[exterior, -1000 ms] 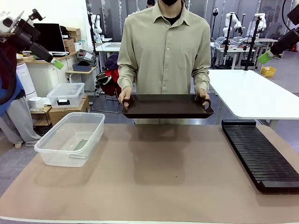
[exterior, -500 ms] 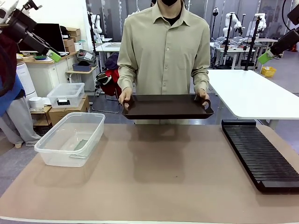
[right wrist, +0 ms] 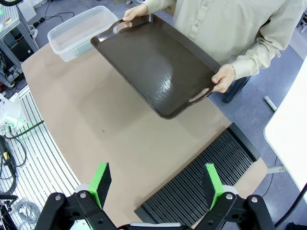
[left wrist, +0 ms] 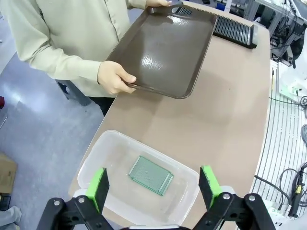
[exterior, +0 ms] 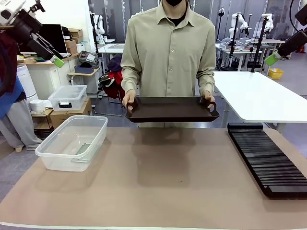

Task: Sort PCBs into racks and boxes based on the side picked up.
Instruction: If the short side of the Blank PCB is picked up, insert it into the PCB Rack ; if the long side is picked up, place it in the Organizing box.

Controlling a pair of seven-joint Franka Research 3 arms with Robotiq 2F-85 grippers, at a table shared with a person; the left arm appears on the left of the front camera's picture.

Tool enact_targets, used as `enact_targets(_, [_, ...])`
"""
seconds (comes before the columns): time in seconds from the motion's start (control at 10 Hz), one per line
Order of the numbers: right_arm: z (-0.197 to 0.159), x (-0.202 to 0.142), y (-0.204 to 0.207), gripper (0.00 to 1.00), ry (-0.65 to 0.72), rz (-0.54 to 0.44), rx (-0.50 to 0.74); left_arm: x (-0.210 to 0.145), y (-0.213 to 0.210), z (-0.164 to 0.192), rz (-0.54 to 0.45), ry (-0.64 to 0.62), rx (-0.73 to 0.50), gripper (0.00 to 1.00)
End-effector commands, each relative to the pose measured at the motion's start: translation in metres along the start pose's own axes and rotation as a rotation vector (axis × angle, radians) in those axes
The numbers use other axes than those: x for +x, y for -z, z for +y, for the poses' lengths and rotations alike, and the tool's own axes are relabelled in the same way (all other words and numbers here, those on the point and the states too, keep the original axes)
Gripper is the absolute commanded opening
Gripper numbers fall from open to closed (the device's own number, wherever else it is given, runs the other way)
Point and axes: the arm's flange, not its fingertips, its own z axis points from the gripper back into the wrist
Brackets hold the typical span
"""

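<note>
A green PCB (left wrist: 150, 174) lies flat on the floor of the clear box (left wrist: 98, 155), which stands at the table's left (exterior: 53, 155); through the tub's wall the PCB (exterior: 83, 149) shows faintly. The long black slotted rack (exterior: 266, 158) lies along the table's right side (right wrist: 201, 184) (left wrist: 233, 29). My left gripper (left wrist: 153, 184) hangs open high above the box, and from the front the left gripper (exterior: 53, 58) sits at the upper left. My right gripper (right wrist: 156, 184) is open high over the rack's near end, and its green tip (exterior: 272, 59) shows at the upper right.
A person at the far side holds a bare dark brown handled tray (exterior: 171, 109) (right wrist: 153, 64) (left wrist: 163, 50) in both hands above the table's far edge. A smaller lidded clear box (exterior: 67, 96) stands on cartons behind the left. A white table (exterior: 261, 96) is at the far right.
The left arm has shifted a little at the upper left, first up and left, then slightly back. The person, tray, box and rack have not moved.
</note>
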Motion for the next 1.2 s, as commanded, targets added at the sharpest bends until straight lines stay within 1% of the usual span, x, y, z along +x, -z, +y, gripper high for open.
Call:
enact_targets(0.0, [0.002, -0.001, 0.0, 1.0, -0.007, 0.004, 0.003, -0.003, 0.007, -0.009, 0.02, -0.003, 0.022, 1.0])
enact_targets(0.2, [0.002, -0.001, 0.0, 1.0, -0.007, 0.004, 0.003, -0.002, 0.006, -0.005, 0.012, -0.05, 0.013, 1.0])
enact_targets(0.3, [0.002, -0.001, 0.0, 1.0, -0.007, 0.004, 0.003, -0.004, 0.007, 0.003, 0.007, -0.101, 0.02, 1.0])
enact_targets(0.4, [0.002, -0.001, 0.0, 1.0, -0.007, 0.004, 0.003, -0.002, 0.005, -0.001, 0.009, -0.012, 0.009, 1.0])
enact_targets(1.1, [0.002, -0.001, 0.0, 1.0, -0.007, 0.004, 0.003, -0.002, 0.005, -0.001, 0.009, -0.012, 0.009, 1.0])
